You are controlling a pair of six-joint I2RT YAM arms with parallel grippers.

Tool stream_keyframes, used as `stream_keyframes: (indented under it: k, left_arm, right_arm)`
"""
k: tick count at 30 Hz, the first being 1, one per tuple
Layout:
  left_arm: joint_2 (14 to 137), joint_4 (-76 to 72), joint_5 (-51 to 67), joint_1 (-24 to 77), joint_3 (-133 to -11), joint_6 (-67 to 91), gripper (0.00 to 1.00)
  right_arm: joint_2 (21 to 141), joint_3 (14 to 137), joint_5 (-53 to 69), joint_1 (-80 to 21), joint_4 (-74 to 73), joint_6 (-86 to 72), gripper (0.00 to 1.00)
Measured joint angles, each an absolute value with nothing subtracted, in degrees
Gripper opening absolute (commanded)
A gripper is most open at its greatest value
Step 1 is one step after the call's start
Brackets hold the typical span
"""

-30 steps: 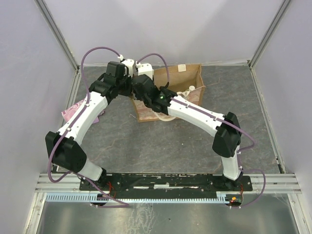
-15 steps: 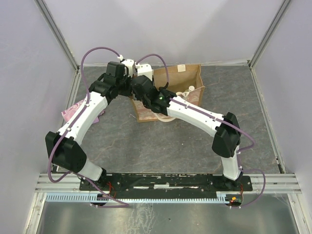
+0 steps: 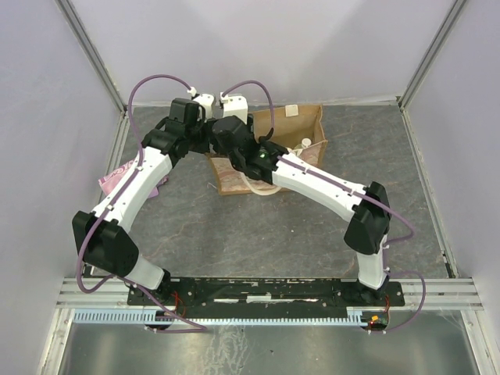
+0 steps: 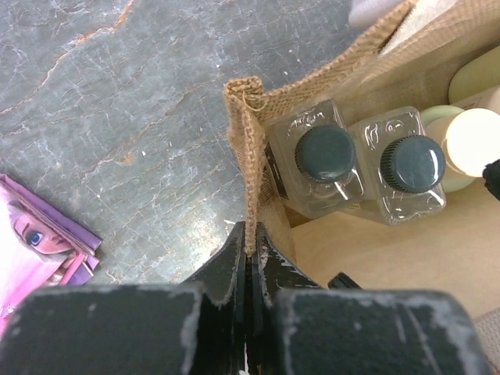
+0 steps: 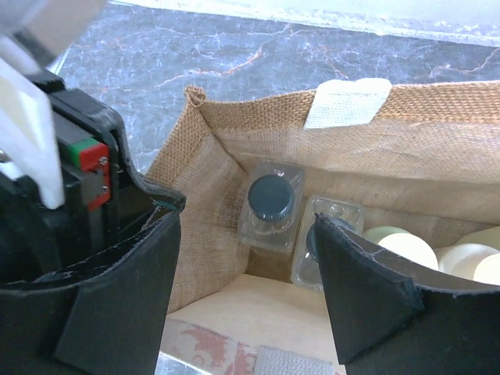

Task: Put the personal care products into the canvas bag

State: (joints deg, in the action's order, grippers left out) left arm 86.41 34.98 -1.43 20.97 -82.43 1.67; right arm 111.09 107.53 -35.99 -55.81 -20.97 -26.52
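The canvas bag (image 3: 285, 125) stands at the far middle of the table. My left gripper (image 4: 250, 244) is shut on the rim of its left wall (image 4: 248, 156). Inside, two clear bottles with black caps (image 4: 324, 154) (image 4: 412, 162) stand side by side in the corner, with pale yellow bottles (image 4: 473, 137) beside them. My right gripper (image 5: 244, 223) is open and empty, hovering over the bag's mouth above the clear bottles (image 5: 272, 199). Cream tops (image 5: 406, 250) show past its right finger. In the top view both grippers (image 3: 211, 139) (image 3: 234, 148) meet at the bag's left end.
A flat pink-magenta packet (image 3: 117, 176) lies on the table at the left, also in the left wrist view (image 4: 31, 250). The bag's cream rope handle (image 3: 258, 187) hangs over its front. A cream tab (image 5: 348, 101) sits on the bag's far rim. Walls enclose the table.
My right wrist has risen a little over the bag. The left arm still holds the bag's rim in the same place.
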Motion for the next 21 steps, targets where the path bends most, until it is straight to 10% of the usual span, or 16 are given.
stream_keyframes:
  k: [12, 18, 21]
  left_arm:
    - [86.41, 34.98, -1.43, 22.00, -82.56, 1.67, 0.07]
    - [86.41, 35.16, -1.45, 22.24, -83.44, 1.91, 0.74]
    - [86.30, 35.16, -1.45, 22.24, -84.38, 2.37, 0.92]
  right_arm:
    - [100.97, 107.85, -24.75, -48.29, -24.56, -27.92, 0.81]
    - [96.77, 111.26, -25.12, -39.66, -33.10, -22.70, 0.83]
    - [95.04, 111.24, -25.80, -35.55, -36.36, -19.57, 0.83]
